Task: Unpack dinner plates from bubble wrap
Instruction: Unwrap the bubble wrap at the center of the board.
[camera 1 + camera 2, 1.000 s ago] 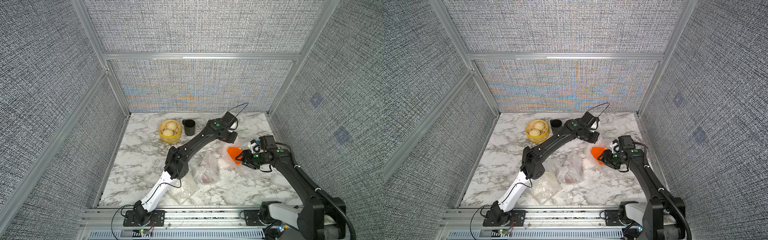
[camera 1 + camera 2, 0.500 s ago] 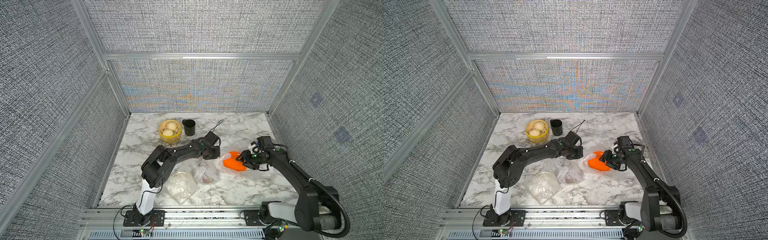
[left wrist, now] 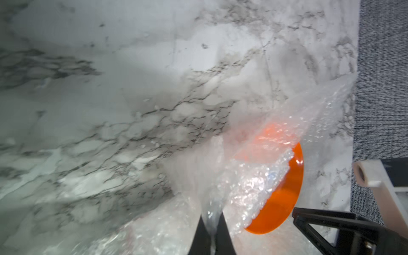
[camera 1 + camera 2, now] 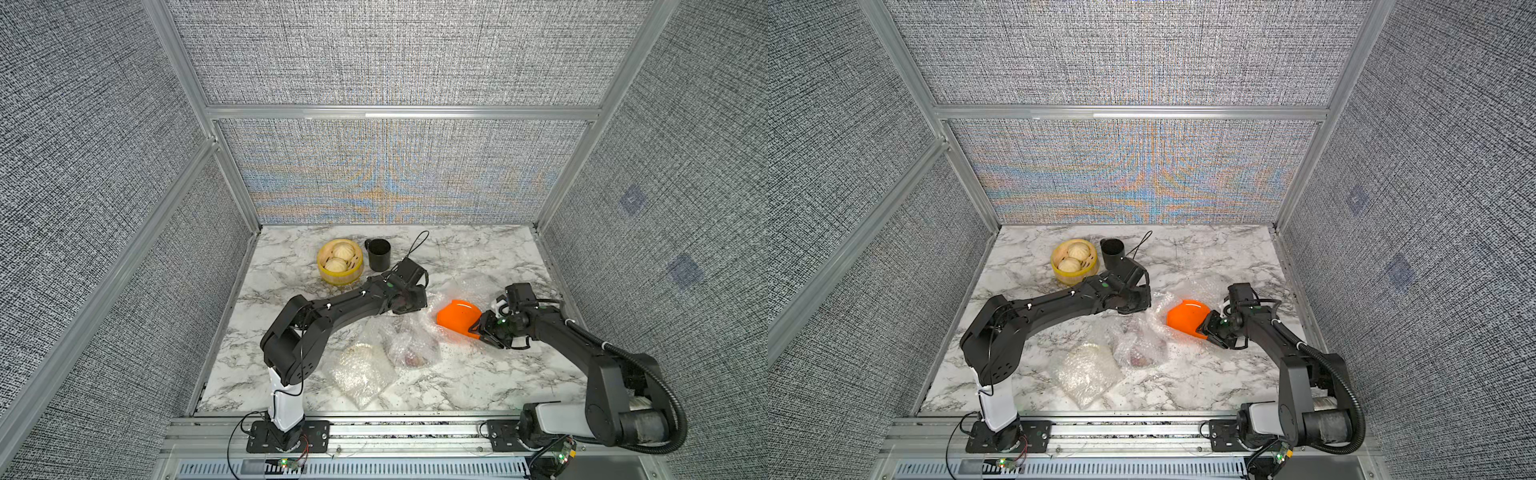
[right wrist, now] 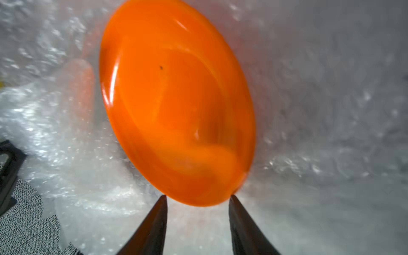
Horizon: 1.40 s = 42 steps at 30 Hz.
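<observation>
Right of centre, tilted orange plate looks stiff, glossy, slippery, so take its rim; left gripper pinches wrap shut, right gripper straddles rim, grip unclear.

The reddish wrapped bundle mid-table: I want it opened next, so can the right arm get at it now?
Probably not: the reddish bundle lies near the right hand with the orange plate and its loose wrap between them, and that hand is at the orange plate's rim.
</observation>
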Each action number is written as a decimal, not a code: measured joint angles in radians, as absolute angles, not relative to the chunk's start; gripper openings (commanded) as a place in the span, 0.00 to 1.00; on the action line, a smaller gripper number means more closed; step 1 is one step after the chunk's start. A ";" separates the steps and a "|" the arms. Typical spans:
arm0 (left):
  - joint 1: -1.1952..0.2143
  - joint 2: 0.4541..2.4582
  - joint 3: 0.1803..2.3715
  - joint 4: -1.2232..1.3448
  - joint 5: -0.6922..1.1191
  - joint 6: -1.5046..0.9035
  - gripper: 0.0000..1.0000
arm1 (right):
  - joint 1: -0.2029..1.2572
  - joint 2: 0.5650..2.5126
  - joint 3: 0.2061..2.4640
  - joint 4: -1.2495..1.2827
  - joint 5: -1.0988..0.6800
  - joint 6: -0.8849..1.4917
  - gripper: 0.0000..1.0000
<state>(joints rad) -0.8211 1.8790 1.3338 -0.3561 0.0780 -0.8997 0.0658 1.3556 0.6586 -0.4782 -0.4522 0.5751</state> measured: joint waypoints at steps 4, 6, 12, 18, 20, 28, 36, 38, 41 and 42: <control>-0.817 1.860 1.280 -0.373 0.068 -0.930 0.19 | 0.047 1.373 0.625 -0.459 -0.449 0.564 0.48; -0.815 1.852 1.271 -0.388 0.068 -0.937 0.37 | 0.047 1.380 0.627 -0.454 -0.449 0.560 0.49; -0.810 1.831 1.415 -0.527 0.051 -0.863 0.70 | 0.047 1.327 0.654 -0.456 -0.449 0.534 0.51; -0.821 1.890 1.736 -0.712 0.010 -0.662 0.75 | 0.046 1.282 0.693 -0.484 -0.446 0.502 0.52; -0.846 1.966 1.878 -0.786 -0.008 -0.583 0.75 | 0.046 1.285 0.704 -0.490 -0.447 0.497 0.52; -0.988 2.380 2.476 -1.101 -0.072 -0.297 0.75 | 0.046 1.314 0.721 -0.489 -0.457 0.516 0.52; -1.011 2.484 2.532 -1.212 -0.207 -0.134 0.75 | 0.047 1.303 0.740 -0.483 -0.465 0.528 0.52; -1.013 2.488 2.532 -1.212 -0.220 -0.113 0.74 | 0.047 1.297 0.736 -0.483 -0.465 0.529 0.52; -1.018 2.496 2.513 -1.206 -0.229 -0.093 0.72 | 0.048 1.291 0.725 -0.487 -0.465 0.529 0.52; -1.019 2.498 2.499 -1.205 -0.231 -0.084 0.71 | 0.048 1.290 0.722 -0.487 -0.465 0.532 0.52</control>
<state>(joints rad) -1.0187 2.4985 2.4992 -1.2045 -0.2306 -0.0837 0.0479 1.2903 0.7216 -0.4870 -0.4648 0.5320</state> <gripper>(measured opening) 0.729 0.521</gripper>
